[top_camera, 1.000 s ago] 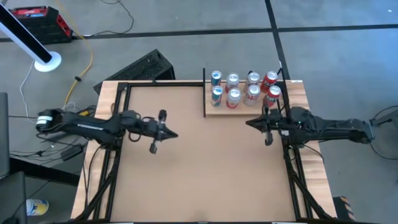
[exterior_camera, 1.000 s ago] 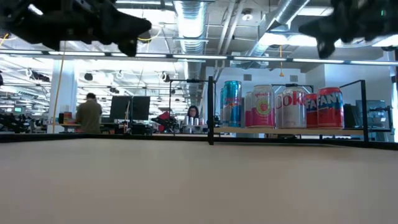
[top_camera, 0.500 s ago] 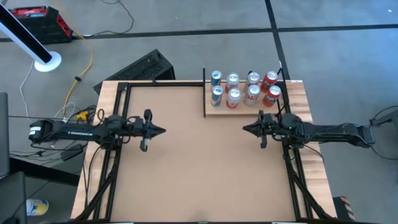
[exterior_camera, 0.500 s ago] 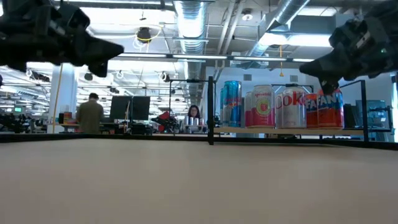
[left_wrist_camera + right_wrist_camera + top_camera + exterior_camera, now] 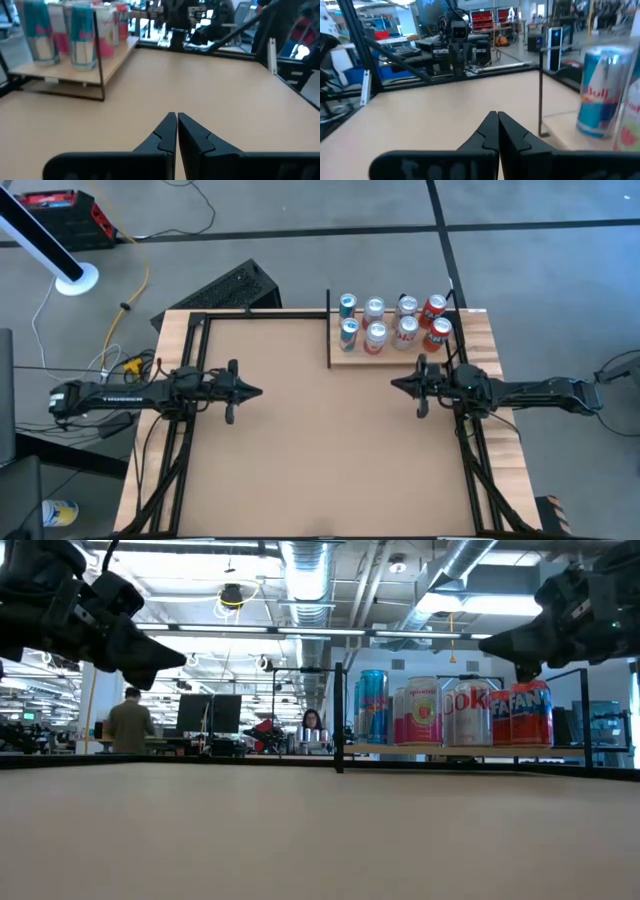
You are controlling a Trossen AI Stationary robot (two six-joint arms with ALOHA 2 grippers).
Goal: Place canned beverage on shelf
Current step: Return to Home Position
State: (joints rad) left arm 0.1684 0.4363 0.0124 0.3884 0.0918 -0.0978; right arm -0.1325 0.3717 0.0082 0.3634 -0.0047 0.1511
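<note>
Several beverage cans (image 5: 392, 322) stand upright in two rows on the pale wooden shelf (image 5: 390, 358) at the table's far right; the low view shows them (image 5: 450, 712) behind a black post. My left gripper (image 5: 258, 391) hovers shut above the table's left side, pointing level toward the right, well away from the shelf (image 5: 55, 75). My right gripper (image 5: 393, 386) hovers shut just on the near side of the shelf, pointing level toward the left, with a red can (image 5: 600, 95) beside it. Neither holds anything.
The brown tabletop (image 5: 320, 450) stretches between the two grippers. Thin black posts (image 5: 328, 330) edge the shelf. Black frame rails (image 5: 185, 470) run along the table's left and right sides. People (image 5: 130, 725) work in the room beyond.
My left gripper has drawn back toward the table's left edge and come down, staying shut. My right gripper has come down to about the height of the can tops, staying shut. The cans have not moved.
</note>
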